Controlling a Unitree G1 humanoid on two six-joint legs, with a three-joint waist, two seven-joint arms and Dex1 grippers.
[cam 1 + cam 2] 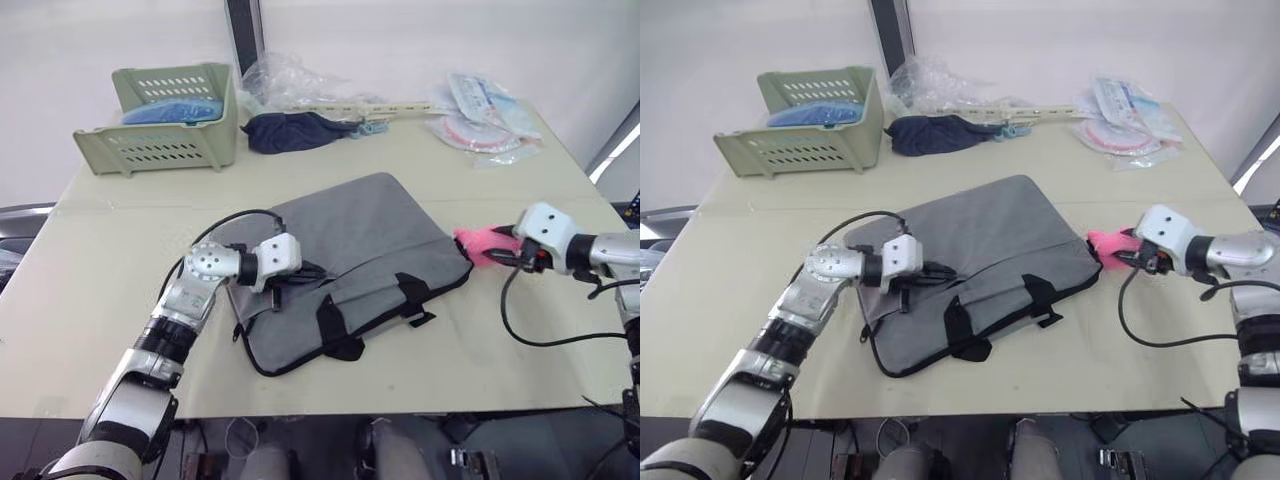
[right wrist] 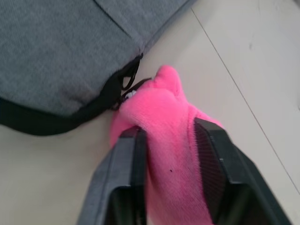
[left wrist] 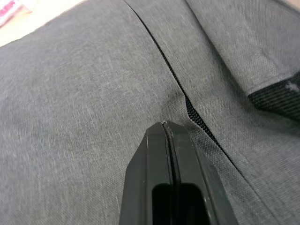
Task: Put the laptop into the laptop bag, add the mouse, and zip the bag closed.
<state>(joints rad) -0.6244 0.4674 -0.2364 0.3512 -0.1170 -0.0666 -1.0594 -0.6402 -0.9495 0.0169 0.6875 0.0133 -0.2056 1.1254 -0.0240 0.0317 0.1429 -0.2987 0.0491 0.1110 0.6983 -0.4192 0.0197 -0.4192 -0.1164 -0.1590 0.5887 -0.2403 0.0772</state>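
So our left gripper (image 3: 165, 125) sits fingers pressed together on the laptop bag (image 1: 350, 250) mid-table, while our right gripper (image 2: 171, 136) pinches the pink soft thing (image 2: 164, 117) (touching the bag's corner).

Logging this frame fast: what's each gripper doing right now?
Left gripper: shut, empty, tips on the laptop bag.
Right gripper: shut on the pink soft thing at the bag's corner.

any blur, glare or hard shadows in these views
Left eye view: even soft light, only a faint shadow under the laptop bag, and pale haze over the far wall. Left wrist view: the left tool looks soft up close, while the bag's weave beyond it is crisp. Right wrist view: the pink soft thing is fairly clear, the right tool a bit soft, the tabletop bright.
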